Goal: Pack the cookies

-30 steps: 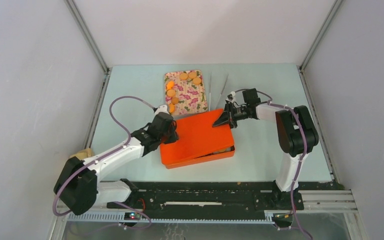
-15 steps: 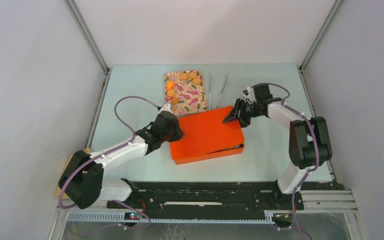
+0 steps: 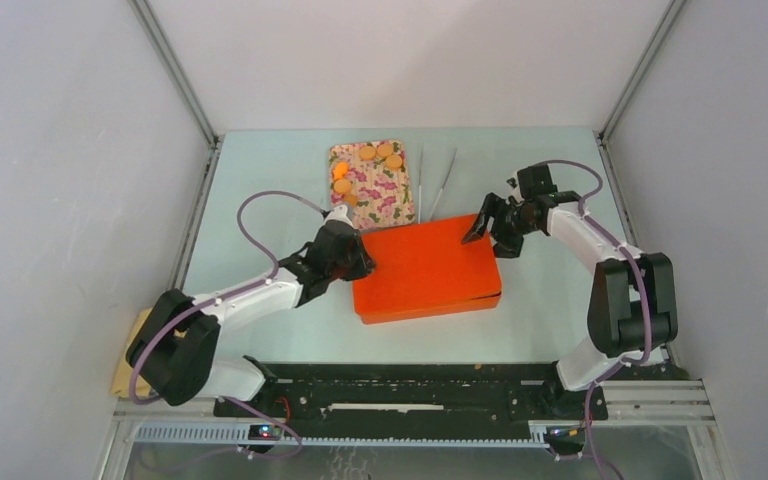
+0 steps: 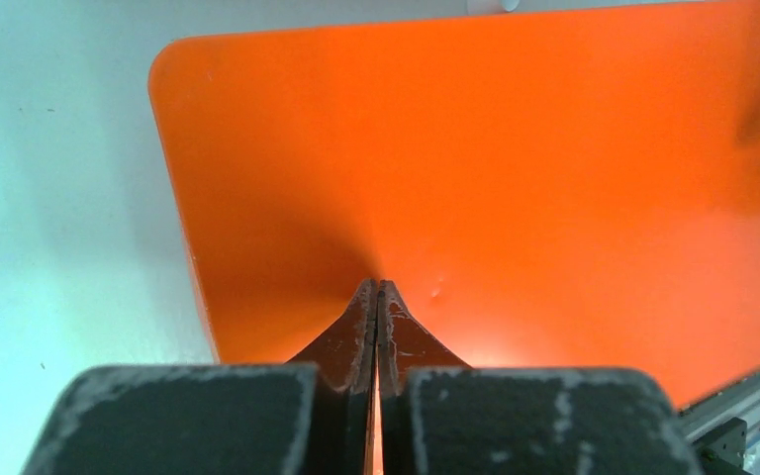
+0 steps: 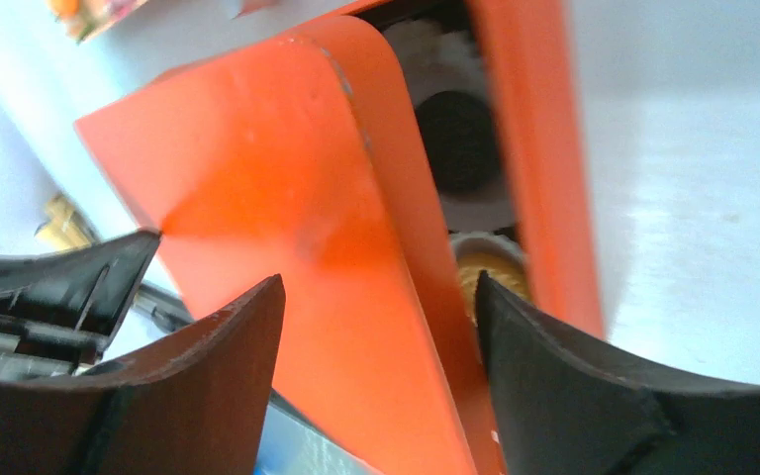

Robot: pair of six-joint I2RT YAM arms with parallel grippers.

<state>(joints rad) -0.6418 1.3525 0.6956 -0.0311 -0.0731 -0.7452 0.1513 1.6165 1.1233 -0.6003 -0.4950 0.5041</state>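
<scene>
Lid-closing step, I'd say. Orange lid [image 3: 425, 265] sits on the orange box [image 5: 539, 148] but skewed. Right wrist view shows a gap along 1 side, exposing 1 black cookie [image 5: 458, 139] and 1 tan cookie [image 5: 490, 272] in white paper cups [image 5: 475, 203].

Left end effector [image 4: 376, 297]: clenched, nothing between the fingers, tips butted on the lid near its left edge. Looks like a pin or push so the lid can't slide.

Right end effector [image 5: 376, 287]: released, fingers wide, straddling the lid's far right corner. Can't tell if it's touching.

Several orange cookies [image 3: 367, 153] sit unpacked on the floral tray [image 3: 375, 205], just behind the box on the table [image 3: 260, 200].

Next, probably: square the lid and seat it.
</scene>
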